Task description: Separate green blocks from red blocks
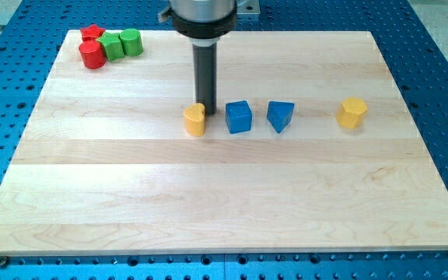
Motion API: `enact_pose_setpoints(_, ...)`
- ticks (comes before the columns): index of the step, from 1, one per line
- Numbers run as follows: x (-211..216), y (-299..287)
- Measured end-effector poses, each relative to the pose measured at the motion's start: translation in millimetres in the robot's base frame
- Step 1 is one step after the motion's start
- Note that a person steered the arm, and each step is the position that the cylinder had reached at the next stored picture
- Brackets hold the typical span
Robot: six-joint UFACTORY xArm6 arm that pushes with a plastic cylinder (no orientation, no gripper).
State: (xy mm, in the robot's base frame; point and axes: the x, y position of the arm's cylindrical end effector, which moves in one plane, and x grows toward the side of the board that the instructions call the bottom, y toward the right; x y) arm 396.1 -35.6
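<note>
Two red blocks sit at the board's top left corner: a red star [92, 33] and a red cylinder [92, 54]. Touching them on the right are a green star-like block [112, 46] and a green cylinder [131, 42]. All four are packed in one cluster. My tip [206, 106] is near the board's middle, far right and below that cluster, right beside the top right of a yellow block [195, 120].
A blue cube [239, 117] and a blue triangular block [280, 116] lie to the right of my tip. A yellow hexagonal block [351, 113] lies further right. The wooden board [224, 194] rests on a blue perforated table.
</note>
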Motion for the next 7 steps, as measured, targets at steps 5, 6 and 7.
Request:
enact_pose_setpoints(5, -183, -243)
enact_pose_setpoints(6, -199, -221)
enact_pose_setpoints(7, -166, -143)
